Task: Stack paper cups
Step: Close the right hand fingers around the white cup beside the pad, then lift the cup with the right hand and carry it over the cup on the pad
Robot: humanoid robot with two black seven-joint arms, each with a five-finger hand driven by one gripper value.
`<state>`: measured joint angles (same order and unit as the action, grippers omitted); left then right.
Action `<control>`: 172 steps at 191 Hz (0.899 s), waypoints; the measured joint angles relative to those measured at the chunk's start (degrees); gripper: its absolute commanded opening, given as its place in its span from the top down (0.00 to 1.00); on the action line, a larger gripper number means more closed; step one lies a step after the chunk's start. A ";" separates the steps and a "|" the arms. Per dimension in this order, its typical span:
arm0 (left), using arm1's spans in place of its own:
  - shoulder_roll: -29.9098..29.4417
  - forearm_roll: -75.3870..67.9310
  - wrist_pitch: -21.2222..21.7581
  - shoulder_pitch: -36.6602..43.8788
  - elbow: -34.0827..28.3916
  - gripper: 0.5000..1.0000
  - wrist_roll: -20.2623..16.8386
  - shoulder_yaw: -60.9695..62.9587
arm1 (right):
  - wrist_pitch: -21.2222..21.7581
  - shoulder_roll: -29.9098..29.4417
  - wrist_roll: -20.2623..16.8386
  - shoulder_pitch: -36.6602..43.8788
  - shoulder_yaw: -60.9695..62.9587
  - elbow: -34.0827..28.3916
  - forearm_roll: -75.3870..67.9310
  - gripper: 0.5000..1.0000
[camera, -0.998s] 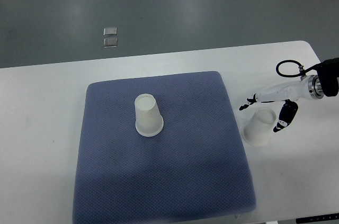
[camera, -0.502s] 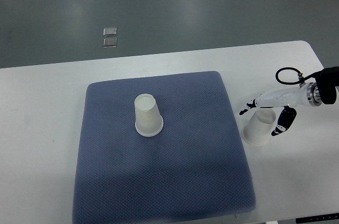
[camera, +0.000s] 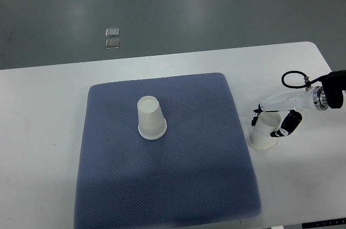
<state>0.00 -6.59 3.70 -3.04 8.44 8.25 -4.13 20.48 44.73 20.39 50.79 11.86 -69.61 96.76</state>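
One white paper cup (camera: 151, 118) stands upside down near the middle of the blue mat (camera: 167, 185). A second white paper cup (camera: 264, 131) stands upside down on the white table just right of the mat. My right hand (camera: 268, 122) comes in from the right edge and wraps this second cup, fingers on its far side and thumb on its near right side. The cup rests on the table. The left arm does not show.
The white table (camera: 48, 110) extends around the mat, with its right edge close behind my right wrist. Two small clear squares (camera: 112, 37) lie on the grey floor beyond the table.
My right hand has lowered and drawn its fingers in around the right cup, going from spread above it to closed against its sides. Neither cup has moved.
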 measured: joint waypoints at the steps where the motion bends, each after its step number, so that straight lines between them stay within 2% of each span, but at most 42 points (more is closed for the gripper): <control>1: 0.00 0.00 0.00 0.00 0.00 0.00 0.00 0.00 | 0.00 0.00 0.00 0.00 0.00 0.00 0.00 0.70; 73: 0.00 0.00 0.00 -0.02 0.00 0.00 0.03 0.01 | 0.00 0.07 0.10 0.91 0.25 0.04 -0.12 0.70; 172: 0.00 0.00 0.00 -0.01 0.00 0.00 0.02 0.02 | 1.38 -0.02 0.10 10.33 0.25 -1.13 -1.31 0.70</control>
<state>0.00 -6.59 3.70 -3.06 8.44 8.27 -4.11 21.85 44.71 20.48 61.12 12.11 -70.73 95.45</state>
